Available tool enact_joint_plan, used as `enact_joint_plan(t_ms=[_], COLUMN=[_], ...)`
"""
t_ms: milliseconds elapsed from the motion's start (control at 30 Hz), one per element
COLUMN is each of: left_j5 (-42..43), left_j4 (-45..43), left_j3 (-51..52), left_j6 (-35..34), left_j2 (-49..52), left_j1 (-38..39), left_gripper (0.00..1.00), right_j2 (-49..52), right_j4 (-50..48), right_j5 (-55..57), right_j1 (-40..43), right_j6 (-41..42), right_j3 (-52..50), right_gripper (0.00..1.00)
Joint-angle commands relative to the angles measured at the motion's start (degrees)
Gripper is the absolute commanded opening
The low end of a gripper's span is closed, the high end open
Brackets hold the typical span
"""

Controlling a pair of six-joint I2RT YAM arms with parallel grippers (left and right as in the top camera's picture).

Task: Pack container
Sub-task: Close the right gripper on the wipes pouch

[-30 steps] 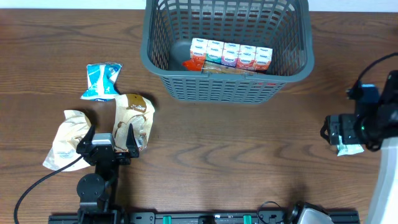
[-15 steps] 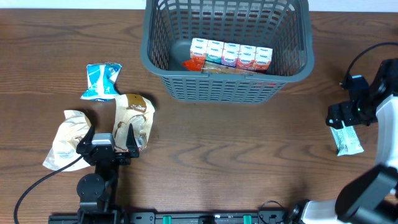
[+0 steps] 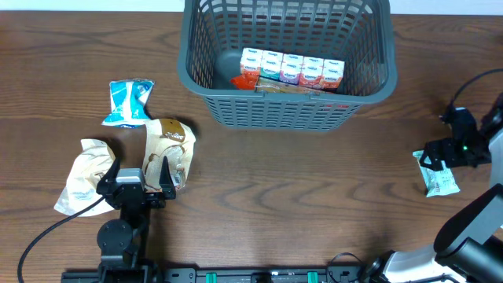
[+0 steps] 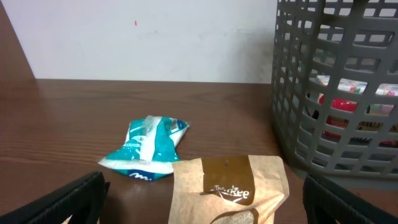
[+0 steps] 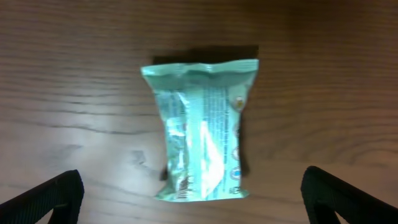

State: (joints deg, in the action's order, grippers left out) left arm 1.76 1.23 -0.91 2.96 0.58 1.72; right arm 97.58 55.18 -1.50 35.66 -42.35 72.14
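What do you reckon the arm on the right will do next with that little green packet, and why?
Probably lower straight down. The right gripper is open and hangs over the pale green packet, which lies flat on the table, between the gripper's fingers in the wrist view, and well outside the container. Once down, it could close on the packet.
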Motion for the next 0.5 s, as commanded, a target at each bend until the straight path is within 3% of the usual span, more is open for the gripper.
enact_joint_plan(t_ms=[0,467], left_j5=[1.81,1.81], left_j4=[2.54,2.54], left_j3=[0.68,0.68], left_j6=[-0.24,-0.26], left_j2=[-0.35,-0.35], left_j1=[0.02,0.02], left_gripper=[0.99,0.99], right_j2=[0.20,0.26], right_j4=[-0.50,-10.58], right_j5=[-3.45,-2.89], right_j1=[1.84,2.32], right_j6=[-5.25,-9.18], right_j3=[-1.97,-11.47], right_gripper=[0.95,0.99])
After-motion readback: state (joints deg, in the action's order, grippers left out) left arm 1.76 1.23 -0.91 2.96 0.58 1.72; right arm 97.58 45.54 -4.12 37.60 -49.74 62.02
